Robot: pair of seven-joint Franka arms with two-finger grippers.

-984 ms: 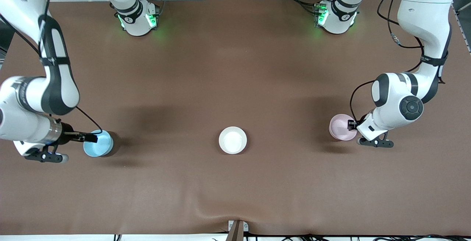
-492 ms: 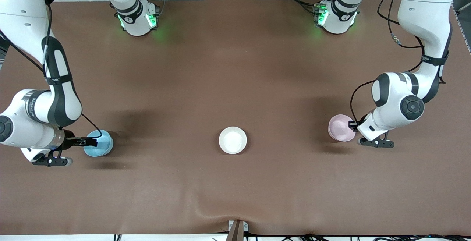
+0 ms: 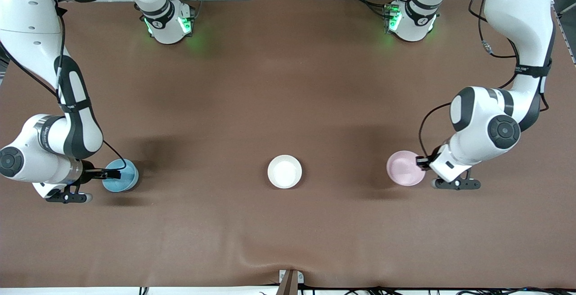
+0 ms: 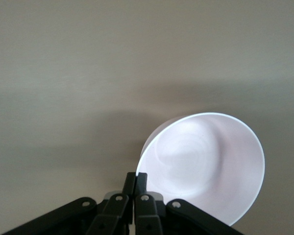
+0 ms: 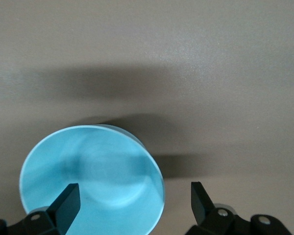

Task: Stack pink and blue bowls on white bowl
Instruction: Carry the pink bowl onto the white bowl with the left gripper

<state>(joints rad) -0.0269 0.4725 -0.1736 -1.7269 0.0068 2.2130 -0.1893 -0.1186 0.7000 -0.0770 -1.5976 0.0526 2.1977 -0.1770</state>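
Note:
The white bowl (image 3: 284, 171) sits upright at the middle of the table. My left gripper (image 3: 423, 162) is shut on the rim of the pink bowl (image 3: 405, 168) and holds it tilted, slightly off the table, toward the left arm's end. In the left wrist view the closed gripper (image 4: 135, 179) pinches the pink bowl's (image 4: 206, 166) edge. My right gripper (image 3: 111, 174) is open at the blue bowl (image 3: 121, 175), toward the right arm's end. In the right wrist view the gripper (image 5: 133, 198) straddles the blue bowl's (image 5: 93, 181) rim, one finger (image 5: 67, 200) inside, the other outside.
The brown table mat (image 3: 288, 88) has a raised wrinkle at its front edge near a small bracket (image 3: 290, 279). The arm bases stand along the back edge. Bare mat lies between the white bowl and each coloured bowl.
My left gripper has carried the pink bowl toward the white bowl and nearer the front camera. My right arm has shifted lower at the blue bowl, which stays in place.

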